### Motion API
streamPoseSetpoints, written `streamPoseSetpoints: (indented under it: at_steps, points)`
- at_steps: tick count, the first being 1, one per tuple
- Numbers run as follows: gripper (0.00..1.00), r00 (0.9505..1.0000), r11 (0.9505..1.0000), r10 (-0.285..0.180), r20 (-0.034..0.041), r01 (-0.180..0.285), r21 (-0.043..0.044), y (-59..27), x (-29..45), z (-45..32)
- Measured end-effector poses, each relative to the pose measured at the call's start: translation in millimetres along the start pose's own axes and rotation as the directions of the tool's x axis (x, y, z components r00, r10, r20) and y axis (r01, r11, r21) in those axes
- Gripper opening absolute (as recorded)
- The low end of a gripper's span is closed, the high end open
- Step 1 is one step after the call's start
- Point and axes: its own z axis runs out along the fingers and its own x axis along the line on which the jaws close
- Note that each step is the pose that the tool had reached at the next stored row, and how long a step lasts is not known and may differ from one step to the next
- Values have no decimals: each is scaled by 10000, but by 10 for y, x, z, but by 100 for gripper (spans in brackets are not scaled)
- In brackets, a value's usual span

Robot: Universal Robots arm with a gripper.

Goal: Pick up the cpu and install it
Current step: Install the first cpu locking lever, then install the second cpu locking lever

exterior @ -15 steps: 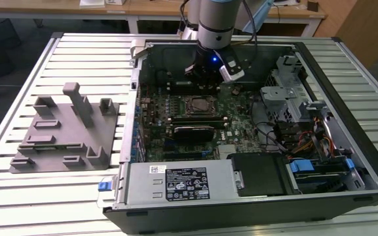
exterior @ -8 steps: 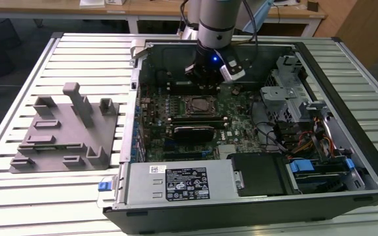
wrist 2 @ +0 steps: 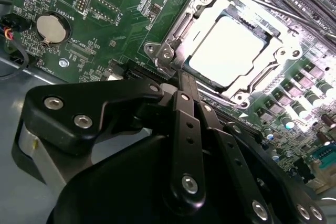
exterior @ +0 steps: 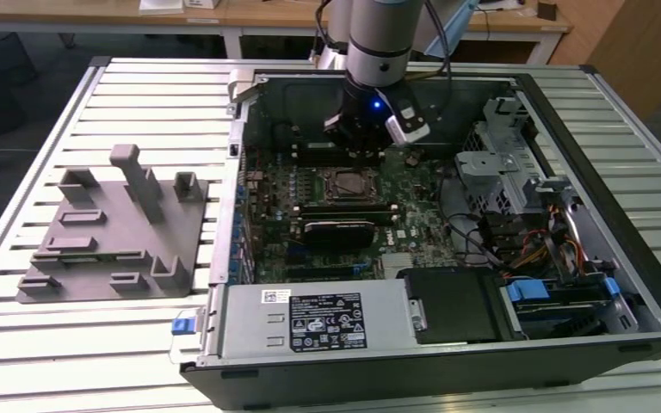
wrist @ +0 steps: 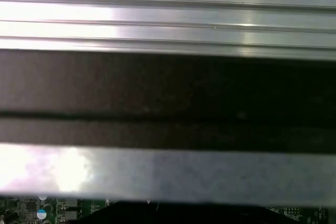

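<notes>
The cpu (wrist 2: 231, 51) is already sitting in the socket (wrist 2: 223, 45) on the motherboard (wrist 2: 113, 11): a flat square chip with a pale, silvery-white top that glares bright under the light, with the metal frame all around it. In the second wrist view the claw (wrist 2: 181, 85) hangs just beside the socket's corner, fingers pinched together on nothing. In the exterior view the arm (exterior: 377, 43) reaches down into the open computer case (exterior: 606, 129), which lies on the slatted surface (exterior: 135, 86) next to a grey holder (exterior: 113, 228).
</notes>
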Motion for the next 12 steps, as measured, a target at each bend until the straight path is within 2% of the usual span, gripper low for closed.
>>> streamPoseSetpoints:
  at_steps: [12]
  points:
    - [11, 10000, 10000, 0, 0, 0, -1, -41, -3, -2]
